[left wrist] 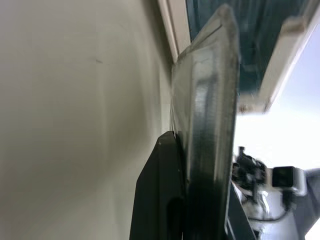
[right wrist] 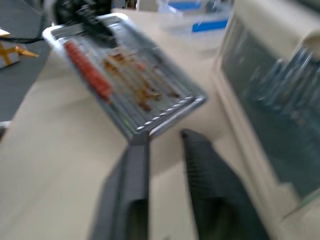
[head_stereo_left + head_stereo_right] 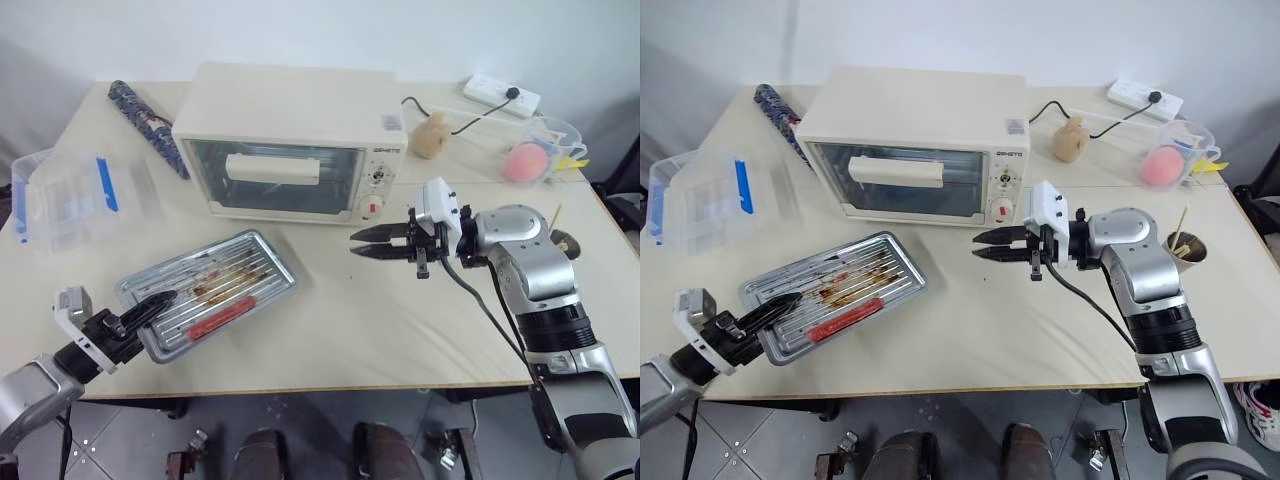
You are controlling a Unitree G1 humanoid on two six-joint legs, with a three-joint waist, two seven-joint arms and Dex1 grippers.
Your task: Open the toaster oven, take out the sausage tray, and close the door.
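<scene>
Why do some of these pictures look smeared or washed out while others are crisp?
Left and right eye views: sharp and evenly lit, with soft shadows under the toaster oven and the sausage tray. Right wrist view: smeared, the tray, the oven and the right gripper all soft-edged. Left wrist view: the tray's rim sits so close that it is out of focus, and the background beyond it is blown out white.

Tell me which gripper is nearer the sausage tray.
Left. The left gripper is clamped on the sausage tray at its near-left corner. The right gripper hangs open above the table, off the tray's right end, in front of the toaster oven.
</scene>
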